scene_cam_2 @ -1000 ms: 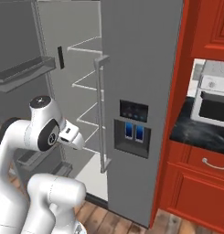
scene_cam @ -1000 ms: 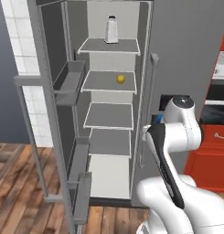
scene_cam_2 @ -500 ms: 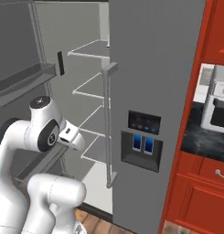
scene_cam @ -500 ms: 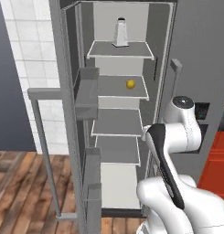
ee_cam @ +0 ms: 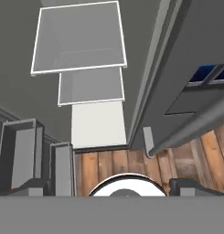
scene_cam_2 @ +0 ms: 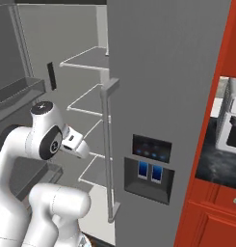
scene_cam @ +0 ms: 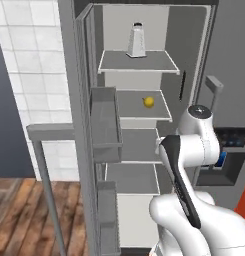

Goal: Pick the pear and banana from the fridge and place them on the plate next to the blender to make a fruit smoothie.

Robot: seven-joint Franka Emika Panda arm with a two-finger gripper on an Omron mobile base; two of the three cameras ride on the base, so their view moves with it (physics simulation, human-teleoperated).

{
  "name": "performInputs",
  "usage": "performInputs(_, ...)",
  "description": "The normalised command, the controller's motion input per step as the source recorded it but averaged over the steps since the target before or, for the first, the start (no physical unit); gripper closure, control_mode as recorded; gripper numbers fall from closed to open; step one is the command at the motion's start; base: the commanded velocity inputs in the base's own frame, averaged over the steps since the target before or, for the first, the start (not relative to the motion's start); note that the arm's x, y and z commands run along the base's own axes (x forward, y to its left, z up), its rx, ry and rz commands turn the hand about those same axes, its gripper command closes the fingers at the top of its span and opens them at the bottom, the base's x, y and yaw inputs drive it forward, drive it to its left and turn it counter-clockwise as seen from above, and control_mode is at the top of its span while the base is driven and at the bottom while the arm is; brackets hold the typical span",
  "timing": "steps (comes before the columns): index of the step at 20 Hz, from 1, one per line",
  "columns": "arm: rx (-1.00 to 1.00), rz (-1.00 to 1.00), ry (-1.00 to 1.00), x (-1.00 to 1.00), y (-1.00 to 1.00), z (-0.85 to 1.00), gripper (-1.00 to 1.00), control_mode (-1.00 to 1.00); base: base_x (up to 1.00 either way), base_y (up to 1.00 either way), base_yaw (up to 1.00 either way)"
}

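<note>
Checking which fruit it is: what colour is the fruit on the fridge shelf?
Yellow; the pear shows best in the left base view.

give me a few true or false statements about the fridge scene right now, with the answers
1. The pear sits on the second shelf from the top of the fridge. True.
2. The box grater stands on the same shelf as the pear. False: it stands on the top shelf, one above.
3. The fridge's left door is open. True.
4. The end effector is shut on the pear. False: it is open and holds nothing; the pear lies on its shelf.
5. The dispenser panel glows red. False: it is lit blue.
</note>
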Motion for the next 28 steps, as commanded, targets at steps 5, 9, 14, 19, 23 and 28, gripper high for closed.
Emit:
performInputs(5,0.00,0.00,0.00,0.00,0.00,0.00,-1.00,1.00,0.59,0.12,-0.07)
performInputs(9,0.00,0.00,0.00,0.00,0.00,0.00,-1.00,1.00,0.56,0.12,-0.07)
performInputs(14,0.00,0.00,0.00,0.00,0.00,0.00,-1.00,1.00,0.37,0.27,-0.03)
performInputs(19,0.00,0.00,0.00,0.00,0.00,0.00,-1.00,1.00,0.34,0.15,0.00)
performInputs(23,0.00,0.00,0.00,0.00,0.00,0.00,-1.00,1.00,0.12,0.10,0.02)
performInputs(28,0.00,0.00,0.00,0.00,0.00,0.00,-1.00,1.00,0.00,0.00,0.15)
